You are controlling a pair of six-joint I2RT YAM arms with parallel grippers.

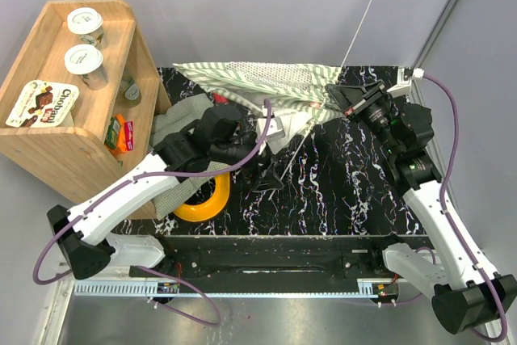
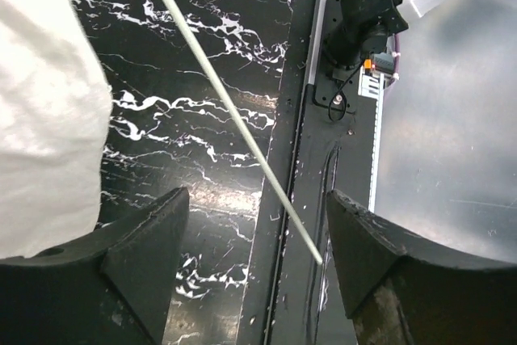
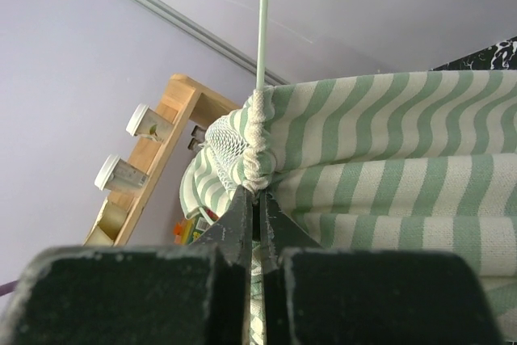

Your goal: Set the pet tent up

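Top external view: the green-and-white striped fabric pet tent [image 1: 266,78] hangs gathered from the right gripper, well above the far middle of the black white-veined marble-pattern table [image 1: 347,191], its white mesh panel facing up, its left end near the light wooden shelf unit [image 1: 56,151] that carries white-lidded yogurt cups [image 1: 85,26]; a thin white pole [image 1: 363,14] rises from the tent's right end toward the far wall; the right gripper [image 1: 343,101] sits at that end, and the right wrist view shows its fingers [image 3: 242,224] pinched tight together on the gathered tip of the striped cloth, just where the pole comes out and runs straight up; the left gripper [image 1: 271,177] hangs over the table's middle, near a yellow plastic ring [image 1: 212,204] (partly hidden under the left arm); in the left wrist view its fingers [image 2: 153,240] are spread wide and grasp nothing; a length of pole slants through the gap between them, touching neither, with white fabric at the left edge.
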